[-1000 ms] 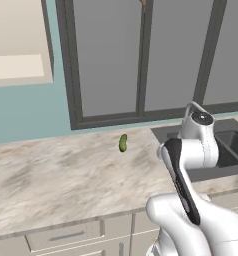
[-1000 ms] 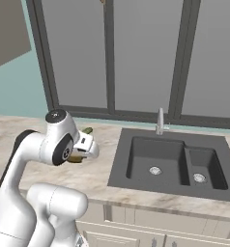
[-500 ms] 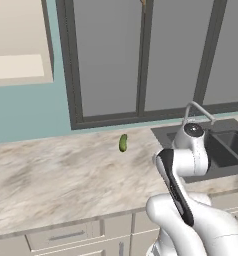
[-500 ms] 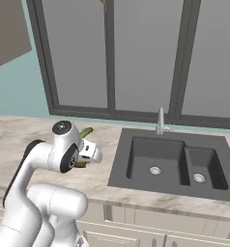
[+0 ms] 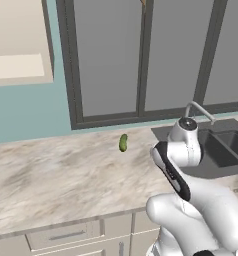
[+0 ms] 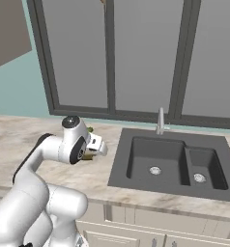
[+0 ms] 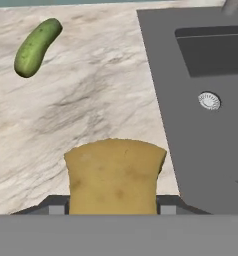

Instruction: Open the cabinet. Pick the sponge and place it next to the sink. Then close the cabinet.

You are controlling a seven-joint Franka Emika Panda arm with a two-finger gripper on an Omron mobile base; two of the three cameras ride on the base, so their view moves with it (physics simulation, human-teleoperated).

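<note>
I hold the sponge (image 7: 113, 175) in my claw (image 7: 113, 210); the jaws are closed on its two sides, and the yellow-tan block stands out in front of the fingertips (image 7: 56, 209). In the right base view the claw (image 6: 90, 153) hangs above the marble desk (image 7: 81, 100), a little to the left of the sink (image 6: 172, 166).

The step in hand, as I judge it, is to put the sponge down beside the sink. From the claw, the dark rim (image 7: 163, 100) of the sink is just to the right of the sponge, and free desk lies under it and ahead of it. A green pickle (image 7: 37, 47) lies far ahead and to the left, well apart from the sponge.

To do this well, I think I should go straight down and not drift to the right, because the sponge could land half on the rim and slide into the basin. I should lower it until its bottom meets the desk and only then open the jaws, so it does not drop and bounce. I cannot tell exactly how high the sponge is above the desk. After the release I should lift straight up, so the fingers do not drag it.

The cabinet (image 6: 8, 29) is far up and to the left of the claw, its door still swung out; closing it remains to do.
</note>
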